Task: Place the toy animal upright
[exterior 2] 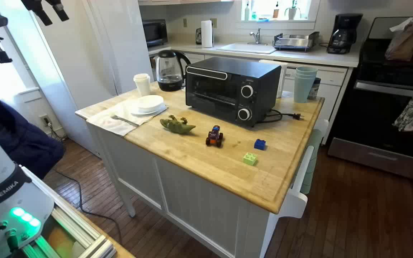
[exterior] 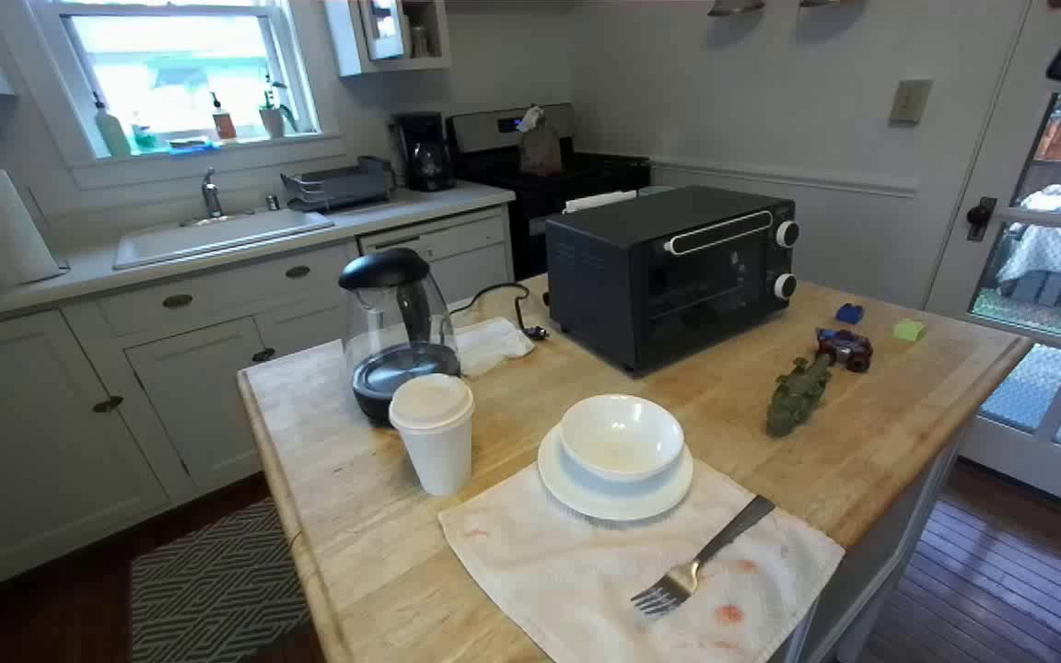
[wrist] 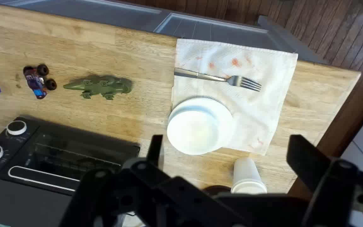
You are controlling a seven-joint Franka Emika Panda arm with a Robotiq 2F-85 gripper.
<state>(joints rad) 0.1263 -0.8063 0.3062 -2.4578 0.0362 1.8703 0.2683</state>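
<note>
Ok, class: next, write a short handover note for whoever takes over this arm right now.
Hand: open wide, holding nothing, raised clear of the tabletop.
Toy animal: on its back, legs up, on the tabletop between the cloth and the toy truck.
Done: no righting yet.
Left: grasp the toy animal, turn it over, stand it on its feet, release.
</note>
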